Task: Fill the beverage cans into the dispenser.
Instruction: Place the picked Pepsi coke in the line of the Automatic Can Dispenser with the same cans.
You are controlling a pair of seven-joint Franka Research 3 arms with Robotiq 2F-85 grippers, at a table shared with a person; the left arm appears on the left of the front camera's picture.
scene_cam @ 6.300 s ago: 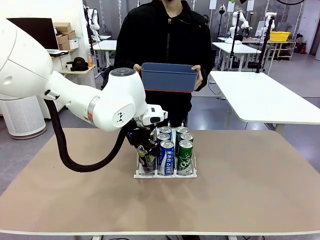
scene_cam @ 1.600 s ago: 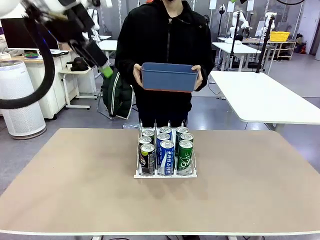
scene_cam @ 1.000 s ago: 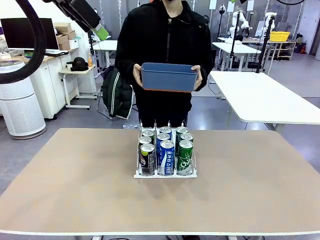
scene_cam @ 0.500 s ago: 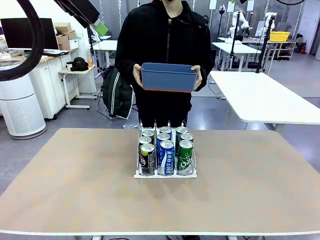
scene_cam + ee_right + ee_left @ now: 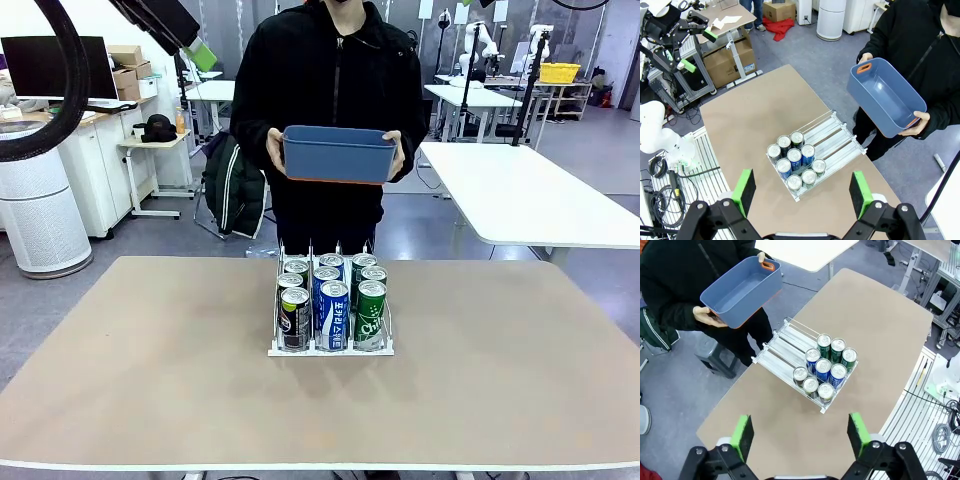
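Nine cans point(image 5: 333, 300) fill the front of your clear rack point(image 5: 330, 348) mid-table, three per lane. Beyond it the person holds a blue bin point(image 5: 338, 154). Your left gripper point(image 5: 800, 437) and right gripper point(image 5: 802, 193) hang high above, both spread wide and holding nothing.

The front camera looks level across the table point(image 5: 150, 370) toward the person point(image 5: 335, 90). Both wrist cameras look down from high above, from opposite sides, sharing the dispenser point(image 5: 785, 347) point(image 5: 832, 134).
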